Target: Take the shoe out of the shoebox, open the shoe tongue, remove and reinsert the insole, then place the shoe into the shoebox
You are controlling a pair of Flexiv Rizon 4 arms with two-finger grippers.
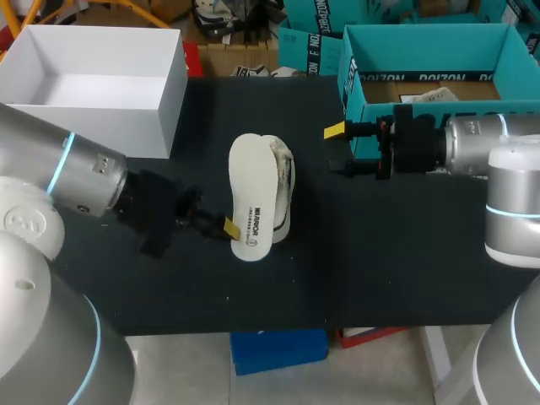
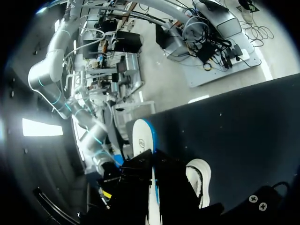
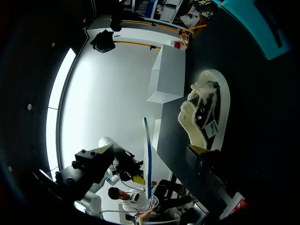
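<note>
**Head view:** The shoe (image 1: 284,187) stands upright mid-table (image 1: 380,270), outside both boxes. The insole (image 1: 251,198) is held above the table, broad face up, at the shoe's 9 o'clock. The left gripper (image 1: 229,227) is clamped on the insole's near end (one yellow tip shows). The teal shoebox (image 1: 350,76) sits at 1 o'clock and the white box (image 1: 169,93) at 11 o'clock. The right gripper (image 1: 339,150) is at the shoe's 3 o'clock, fingers apart, nothing between them.

**Left wrist view:** The insole runs edge-on between the black fingers, with the shoe just beside it.

**Right wrist view:** This gripper's own fingers are spread wide. The shoe lies ahead and apart, and the insole is edge-on beside it.
</note>
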